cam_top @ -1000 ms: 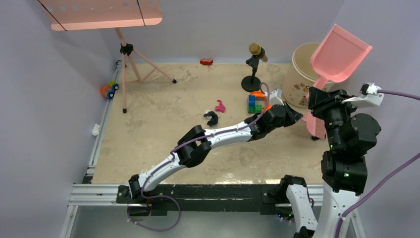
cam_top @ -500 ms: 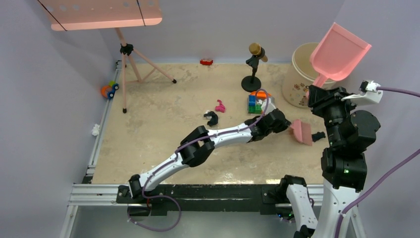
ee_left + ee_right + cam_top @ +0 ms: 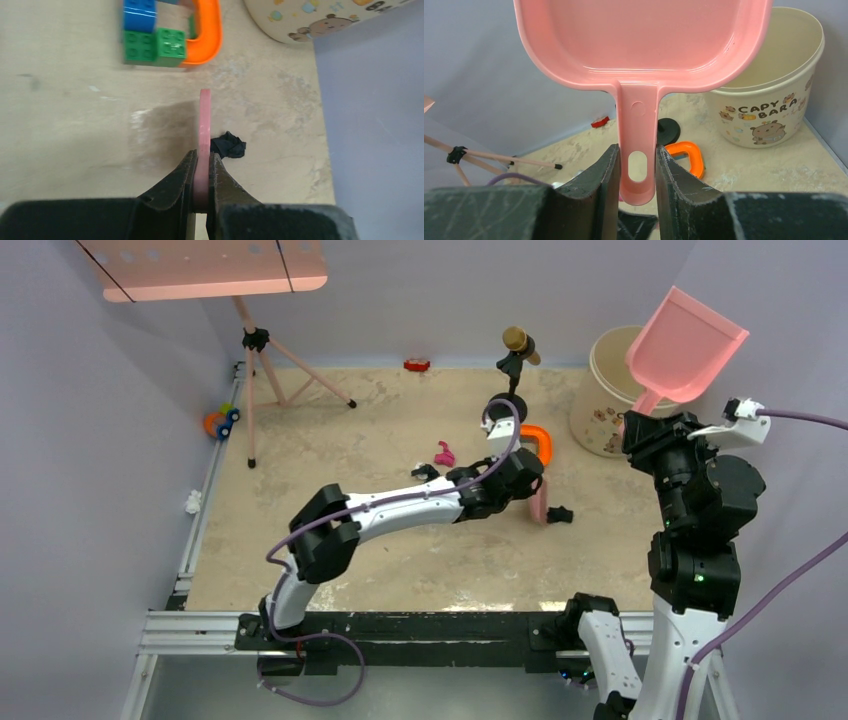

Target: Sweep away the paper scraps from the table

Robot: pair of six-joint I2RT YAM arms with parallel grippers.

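On the beige table (image 3: 320, 455), my left gripper (image 3: 533, 488) (image 3: 202, 160) is shut on a pink brush (image 3: 541, 504), seen edge-on in the left wrist view (image 3: 205, 120). A navy-black paper scrap (image 3: 561, 513) (image 3: 228, 145) lies against the brush's right side. Further left are a magenta scrap (image 3: 443, 453) and a black scrap (image 3: 424, 472) partly hidden by the left arm. At the right, my right gripper (image 3: 645, 418) (image 3: 637, 155) is shut on the handle of a pink dustpan (image 3: 686, 345) (image 3: 644, 40) held up in the air, pan uppermost.
A blue-green block stack (image 3: 150, 42) with an orange handle (image 3: 540, 440) sits beyond the brush. A capybara bucket (image 3: 605, 390) (image 3: 769, 100) stands back right, beside a microphone stand (image 3: 514, 370). A red car (image 3: 417, 365) is at the back and a pink tripod (image 3: 255, 350) back left.
My left arm has swung left across the table with the brush, and the black scrap has slid left along with it. The right arm and dustpan have barely moved.
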